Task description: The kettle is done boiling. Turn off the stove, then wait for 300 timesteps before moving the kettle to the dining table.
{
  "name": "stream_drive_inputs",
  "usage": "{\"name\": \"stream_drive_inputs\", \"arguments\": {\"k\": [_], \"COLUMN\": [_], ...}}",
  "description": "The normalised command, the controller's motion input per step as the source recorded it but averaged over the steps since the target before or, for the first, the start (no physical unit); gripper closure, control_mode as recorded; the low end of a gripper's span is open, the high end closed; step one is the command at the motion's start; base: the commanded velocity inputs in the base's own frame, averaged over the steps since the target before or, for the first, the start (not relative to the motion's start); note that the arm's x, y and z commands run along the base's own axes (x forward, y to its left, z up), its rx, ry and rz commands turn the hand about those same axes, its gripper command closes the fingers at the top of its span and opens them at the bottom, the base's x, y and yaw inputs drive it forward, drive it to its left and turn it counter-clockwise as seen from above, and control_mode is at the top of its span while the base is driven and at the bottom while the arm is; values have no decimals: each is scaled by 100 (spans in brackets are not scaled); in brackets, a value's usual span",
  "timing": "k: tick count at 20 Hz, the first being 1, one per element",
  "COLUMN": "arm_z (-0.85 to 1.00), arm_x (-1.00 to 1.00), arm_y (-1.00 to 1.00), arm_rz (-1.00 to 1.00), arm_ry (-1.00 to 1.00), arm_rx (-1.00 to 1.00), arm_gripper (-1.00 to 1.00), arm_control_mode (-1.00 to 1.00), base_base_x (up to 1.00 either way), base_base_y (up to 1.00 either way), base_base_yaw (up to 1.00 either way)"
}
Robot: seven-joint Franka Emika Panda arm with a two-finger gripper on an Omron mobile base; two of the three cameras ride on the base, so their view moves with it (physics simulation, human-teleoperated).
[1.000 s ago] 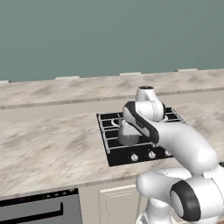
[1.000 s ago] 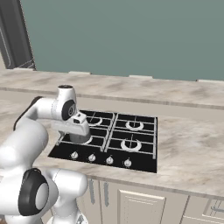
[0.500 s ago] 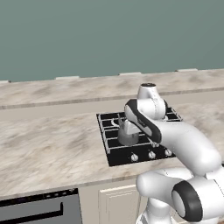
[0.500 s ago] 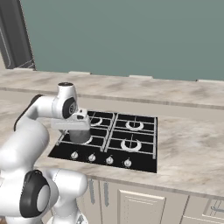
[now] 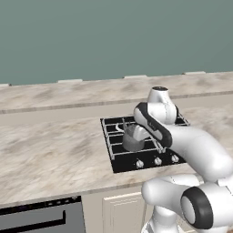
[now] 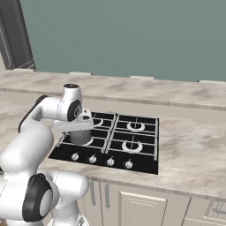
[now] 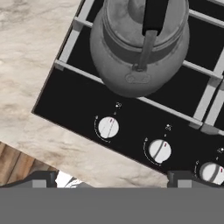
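Where the base views give the whole stove point(image 6: 132, 145) set in the marble counter point(image 5: 50, 154), we find in the hand view the close detail: round silver knobs point(image 7: 108, 127) with red marks along the black front edge. The kettle point(image 7: 140, 43), squat grey metal with a dark arched handle, sits on the grey grate of the front left burner, near the knobs; its contents we cannot see. The gripper point(image 7: 107, 180) hangs above the stove's front edge, spread wide and holding nothing.
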Motion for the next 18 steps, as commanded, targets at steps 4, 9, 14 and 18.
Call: {"name": "stream_drive_inputs", "arguments": {"k": [4, 9, 14, 18], "arm_z": [0, 0, 0, 0], "arm_x": [1, 1, 0, 0], "arm_y": [0, 0, 0, 0], "arm_rz": [7, 0, 0, 0], "arm_ry": [0, 1, 0, 0], "arm_rx": [1, 0, 0, 0], "arm_gripper": [-100, -100, -100, -100], "arm_control_mode": [-100, -100, -100, -100], "base_base_x": [0, 0, 0, 0], "base_base_y": [0, 0, 0, 0], "base_base_yaw": [0, 0, 0, 0]}}
